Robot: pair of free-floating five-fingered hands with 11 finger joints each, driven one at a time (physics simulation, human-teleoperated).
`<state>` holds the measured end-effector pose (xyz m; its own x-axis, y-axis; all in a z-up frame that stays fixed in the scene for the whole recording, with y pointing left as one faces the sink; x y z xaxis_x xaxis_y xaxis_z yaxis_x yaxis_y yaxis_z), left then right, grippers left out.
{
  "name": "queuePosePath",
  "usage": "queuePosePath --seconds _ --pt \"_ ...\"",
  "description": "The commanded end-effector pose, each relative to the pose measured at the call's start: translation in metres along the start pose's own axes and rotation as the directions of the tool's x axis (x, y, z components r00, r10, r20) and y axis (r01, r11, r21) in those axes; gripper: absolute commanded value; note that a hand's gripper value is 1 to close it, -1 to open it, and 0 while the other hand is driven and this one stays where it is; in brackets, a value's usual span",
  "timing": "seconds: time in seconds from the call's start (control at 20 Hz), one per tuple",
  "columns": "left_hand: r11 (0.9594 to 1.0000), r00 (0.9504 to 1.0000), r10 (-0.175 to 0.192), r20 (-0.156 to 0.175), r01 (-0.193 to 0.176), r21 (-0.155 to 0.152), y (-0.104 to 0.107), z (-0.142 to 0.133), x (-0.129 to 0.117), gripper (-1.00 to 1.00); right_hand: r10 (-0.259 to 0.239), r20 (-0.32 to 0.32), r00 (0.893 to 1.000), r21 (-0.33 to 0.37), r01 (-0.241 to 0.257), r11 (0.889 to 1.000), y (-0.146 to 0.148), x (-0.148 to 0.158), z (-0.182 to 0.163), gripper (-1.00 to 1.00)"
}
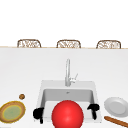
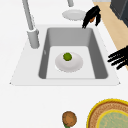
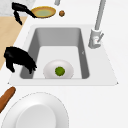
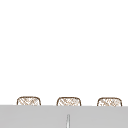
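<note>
Lying between both hands [image 1: 38, 113] [image 1: 93, 108]: green ball [image 2: 67, 56].

Bright, even light is filling every view. The white counter [image 1: 25, 70] is glowing but its far edge is still standing out against the pale wall behind it. No hard shadows are falling; only the inside walls of the sink [image 2: 51, 40] are looking a soft grey. The faucet [image 1: 67, 72] is shining a little. Everything is looking soft and blurry at its edges.
</note>
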<state>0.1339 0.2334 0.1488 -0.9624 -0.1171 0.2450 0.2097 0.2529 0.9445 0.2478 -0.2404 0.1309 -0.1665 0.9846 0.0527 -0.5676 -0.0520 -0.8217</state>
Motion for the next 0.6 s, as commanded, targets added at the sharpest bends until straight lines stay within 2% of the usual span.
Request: queuePosePath --seconds 0.0,0.1,0.35,0.55 --pt "1.0000 1.0000 0.000 0.000 0.000 0.000 0.000 0.000 0.000 0.00 0.018 0.012 1.000 0.002 -0.018 1.000 0.003 0.001 -0.007 -1.00" --pt "1.0000 1.0000 -0.005 -0.002 0.005 0.002 0.000 0.000 0.000 0.00 0.038 0.000 0.999 -0.015 -0.038 0.999 -0.001 0.006 -0.008 -1.00" --pt "0.9999 0.9999 -0.015 -0.005 0.015 0.007 0.000 0.000 0.000 0.00 0.018 -0.026 0.999 0.013 -0.018 1.000 -0.008 0.011 -0.021 -1.00" --pt "0.9998 0.9998 -0.019 -0.007 0.019 0.010 0.000 0.000 -0.001 0.00 0.032 -0.017 0.999 0.036 -0.032 0.999 -0.015 0.013 -0.031 -1.00"
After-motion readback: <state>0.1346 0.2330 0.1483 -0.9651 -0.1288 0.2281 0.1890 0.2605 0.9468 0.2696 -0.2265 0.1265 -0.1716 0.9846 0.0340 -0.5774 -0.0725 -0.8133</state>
